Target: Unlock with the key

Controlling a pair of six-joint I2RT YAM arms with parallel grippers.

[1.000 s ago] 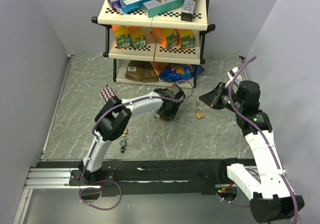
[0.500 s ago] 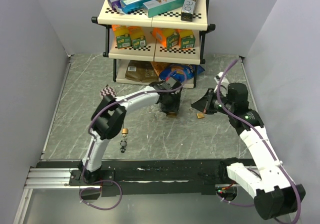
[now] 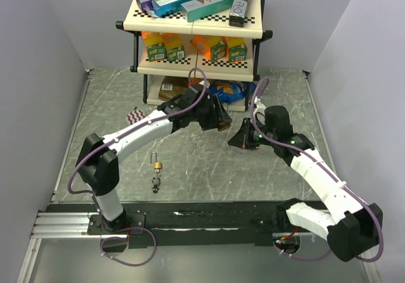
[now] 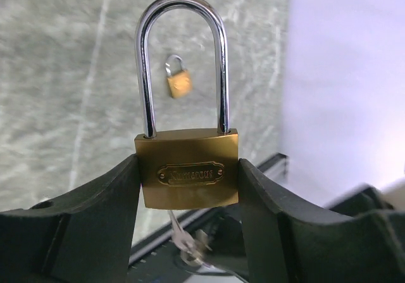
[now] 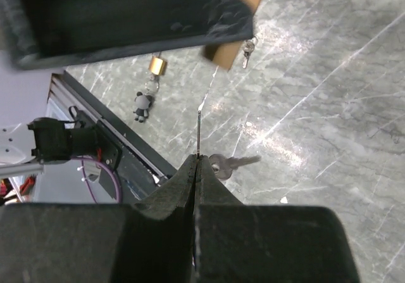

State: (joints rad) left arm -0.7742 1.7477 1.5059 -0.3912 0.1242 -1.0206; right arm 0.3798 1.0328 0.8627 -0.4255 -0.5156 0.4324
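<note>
My left gripper (image 3: 218, 119) is shut on a brass padlock (image 4: 188, 175) with a tall silver shackle. It holds the padlock off the table by its sides. In the left wrist view the gripper (image 4: 188, 169) frames the padlock, and blurred keys (image 4: 186, 242) show just below the padlock's underside. My right gripper (image 3: 242, 138) is shut on a key (image 5: 199, 128), seen edge-on and pointing at the padlock's brass body (image 5: 218, 55). A second key (image 5: 231, 164) hangs from the ring beside my right gripper (image 5: 197, 159). The two grippers are close together at mid-table.
A second small padlock (image 3: 157, 164) with a dark charm (image 3: 155, 183) lies on the grey marbled table left of centre. It also shows in the right wrist view (image 5: 157, 64). A three-tier shelf (image 3: 196, 18) with boxes and bags stands at the back. Grey walls flank both sides.
My left gripper has lifted the padlock and swung it back and right. My right gripper has moved left and nearer to it with the key.
</note>
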